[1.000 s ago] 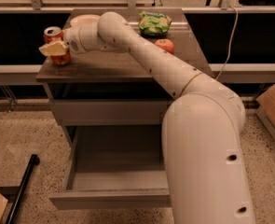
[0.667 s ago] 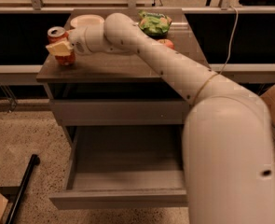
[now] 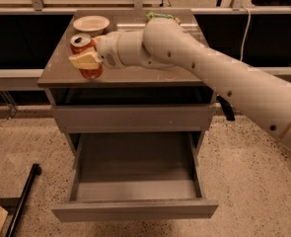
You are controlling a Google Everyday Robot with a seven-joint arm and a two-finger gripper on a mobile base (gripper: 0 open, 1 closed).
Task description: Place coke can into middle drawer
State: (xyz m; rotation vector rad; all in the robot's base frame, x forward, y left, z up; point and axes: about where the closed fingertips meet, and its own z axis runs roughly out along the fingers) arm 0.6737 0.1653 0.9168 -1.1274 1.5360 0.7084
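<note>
The red coke can (image 3: pixel 91 73) with its silver top (image 3: pixel 81 39) is at the left front of the cabinet top (image 3: pixel 150 75), tilted slightly. My gripper (image 3: pixel 86 59) is closed around the can's middle, and a pale yellow finger (image 3: pixel 84 61) crosses its front. My white arm reaches in from the right across the cabinet top. The middle drawer (image 3: pixel 135 209) is pulled wide open below, and its flat grey floor holds nothing.
A white bowl (image 3: pixel 90 23) stands at the back left of the cabinet top. A green bag (image 3: pixel 162 18) peeks out behind my arm. A shallower closed drawer front (image 3: pixel 132 117) sits above the open drawer. A black pole (image 3: pixel 21 201) lies on the floor at lower left.
The can, held in my gripper, has shifted to the right and towards the front of the cabinet top. The arm has swung lower across the view.
</note>
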